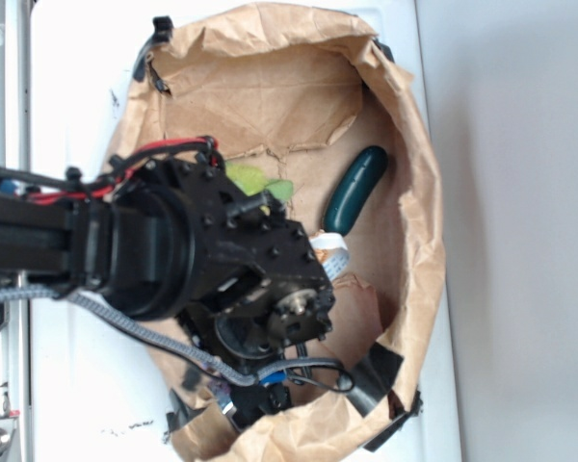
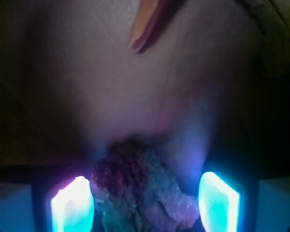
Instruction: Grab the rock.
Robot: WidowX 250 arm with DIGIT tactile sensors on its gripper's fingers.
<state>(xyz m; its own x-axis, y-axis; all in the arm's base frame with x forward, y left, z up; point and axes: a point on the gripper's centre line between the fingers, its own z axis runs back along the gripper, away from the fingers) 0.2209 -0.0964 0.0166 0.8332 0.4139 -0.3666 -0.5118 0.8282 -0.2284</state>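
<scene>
The rock [image 2: 140, 188], a rough dark lump with a reddish-brown top, lies on the brown paper floor right between my fingers in the wrist view. My gripper [image 2: 145, 205] is open and low around it. The left fingertip [image 2: 72, 205] is at the rock's side, and the right fingertip [image 2: 218, 203] stands just off its other side. In the exterior view the rock is hidden under my black wrist housing [image 1: 260, 279], which hangs over the lower middle of the bag.
A crumpled brown paper bag [image 1: 270, 87] walls the area on all sides. Inside it lie a dark green cucumber-shaped thing [image 1: 356, 190] and a yellow-green item [image 1: 255, 180]. An orange object [image 2: 145, 26] lies ahead of the rock. Black tape patches [image 1: 376, 380] hold the bag's edges.
</scene>
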